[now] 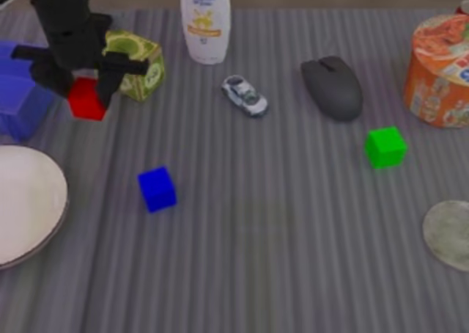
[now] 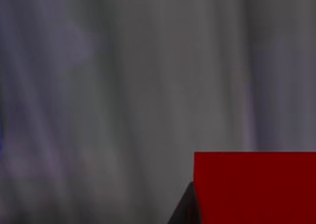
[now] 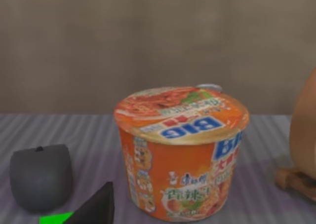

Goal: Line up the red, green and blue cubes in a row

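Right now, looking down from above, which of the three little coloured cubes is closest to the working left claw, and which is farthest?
1. Red cube: at the left gripper itself, far left of the table.
2. Blue cube: left of centre, toward the near edge.
3. Green cube: far over on the right side.

table [image 1: 293, 260]: grey ribbed top | wall [image 3: 148, 36]: plain brown-grey behind | light: soft, even

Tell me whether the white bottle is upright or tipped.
Upright: the white bottle stands on its base at the table's far edge, its cap out of the top view.
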`<state>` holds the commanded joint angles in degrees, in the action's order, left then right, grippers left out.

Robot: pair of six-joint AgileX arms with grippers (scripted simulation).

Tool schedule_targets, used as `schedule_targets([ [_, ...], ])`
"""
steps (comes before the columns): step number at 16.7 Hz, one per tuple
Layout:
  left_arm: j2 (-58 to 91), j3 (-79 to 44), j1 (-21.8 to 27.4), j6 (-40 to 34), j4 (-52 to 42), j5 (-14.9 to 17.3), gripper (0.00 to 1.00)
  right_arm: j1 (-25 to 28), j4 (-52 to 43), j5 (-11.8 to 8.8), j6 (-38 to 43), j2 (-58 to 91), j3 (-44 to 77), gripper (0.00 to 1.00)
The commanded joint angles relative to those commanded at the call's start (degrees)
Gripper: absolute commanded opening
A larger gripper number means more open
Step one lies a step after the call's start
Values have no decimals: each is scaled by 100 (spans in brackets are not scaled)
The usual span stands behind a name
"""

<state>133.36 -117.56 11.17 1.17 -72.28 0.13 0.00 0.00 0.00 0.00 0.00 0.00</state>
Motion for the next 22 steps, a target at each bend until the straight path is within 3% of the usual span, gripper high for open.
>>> schedule_targets([
  [11, -1918, 2683, 2224, -3372, 681, -108, 0, 0, 0, 0, 0, 0, 0, 100],
  [18, -2054, 2874, 2361, -3548, 752, -118, 0, 0, 0, 0, 0, 0, 0, 100],
  [22, -1890, 3307, 2395, -3504, 1380, -135, 0, 0, 0, 0, 0, 0, 0, 100],
])
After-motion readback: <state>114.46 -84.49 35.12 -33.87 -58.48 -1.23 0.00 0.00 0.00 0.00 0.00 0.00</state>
